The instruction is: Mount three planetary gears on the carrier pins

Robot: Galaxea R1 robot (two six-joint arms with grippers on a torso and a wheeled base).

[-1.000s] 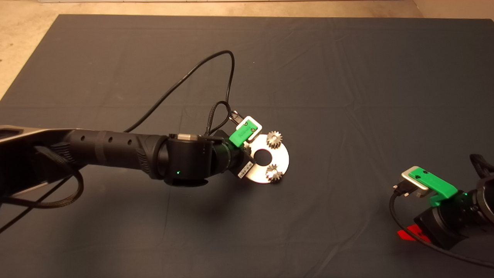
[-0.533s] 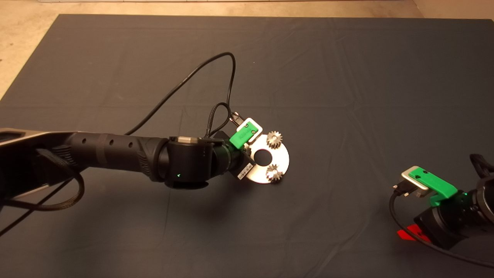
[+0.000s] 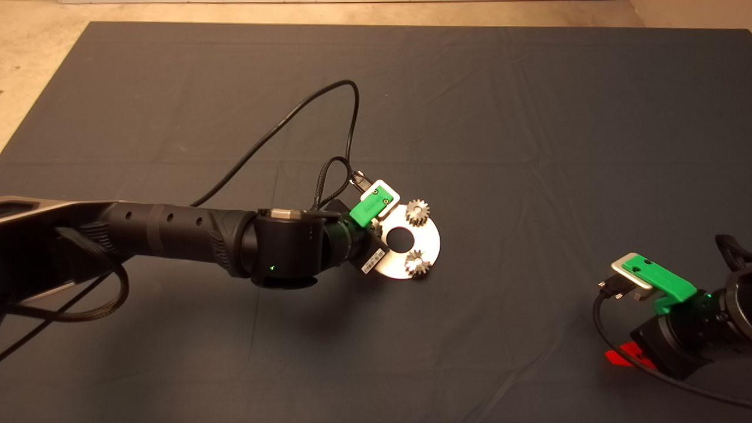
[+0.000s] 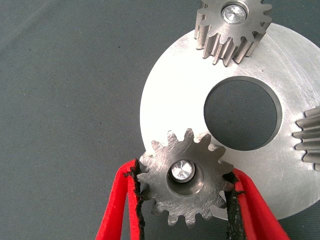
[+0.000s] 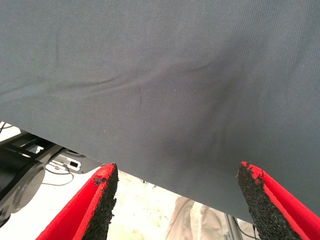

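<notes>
The shiny silver carrier disc (image 3: 432, 244) lies mid-mat with a round centre hole (image 4: 240, 112). Two planetary gears (image 3: 418, 212) (image 3: 415, 264) sit on its pins; the wrist view shows them as one gear (image 4: 232, 27) with a pin end (image 4: 234, 12) in its bore and another gear (image 4: 310, 137) at the picture's edge. My left gripper (image 4: 183, 171) is shut on a third gear (image 4: 195, 200). That gear hangs over the disc's rim with a carrier pin (image 4: 181, 171) showing in its bore. In the head view the left gripper (image 3: 376, 226) is hidden under its wrist.
My right gripper (image 3: 628, 354) is parked at the mat's lower right edge, and in its wrist view it (image 5: 177, 185) stands open over bare mat, with floor beyond the mat's edge. A black cable (image 3: 329, 106) loops above the left wrist.
Almost nothing differs: the left arm has hardly moved, still holding the third gear over the pin. The right arm has not moved.
</notes>
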